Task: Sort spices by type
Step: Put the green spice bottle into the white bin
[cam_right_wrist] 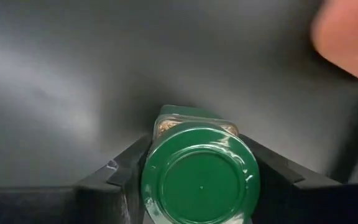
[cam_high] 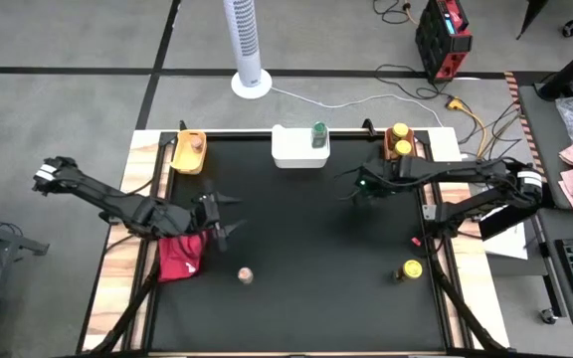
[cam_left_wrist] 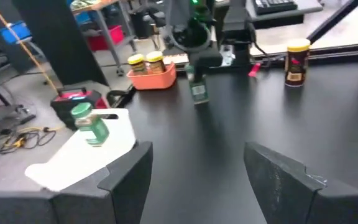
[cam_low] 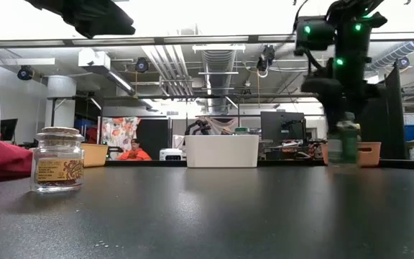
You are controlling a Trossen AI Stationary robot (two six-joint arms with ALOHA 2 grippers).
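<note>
Green-lidded and glass-bodied, a small spice jar (cam_right_wrist: 200, 176) sits between the two dark fingers of the right gripper (cam_high: 358, 189), which clasp its sides just under the lid, over the black tabletop (cam_high: 306, 249) a little short of the orange rectangular tray (cam_high: 398, 149). That tray, just beyond the right gripper, carries two yellow-lidded jars (cam_left_wrist: 145, 61) side by side. To the gripper's side stands the white rectangular tray (cam_high: 291, 154) with another green-lidded jar (cam_high: 318, 133) upright in it. The left gripper (cam_high: 223, 219) hovers with its fingers spread and nothing between them, high above the bare tabletop, behind and to the right of the crumpled red cloth (cam_high: 179, 255) at the tabletop's left edge. To the right of the cloth, nearer the front edge, stands a brown-lidded jar (cam_low: 57, 160) of reddish spice, alone on the bare surface. Behind the left gripper, at the far left corner, a yellow rectangular tray (cam_high: 188, 157) holds one brown-lidded jar (cam_high: 196, 142). Well apart from both grippers, a single yellow-lidded jar (cam_high: 411, 269) stands by the front right edge.
</note>
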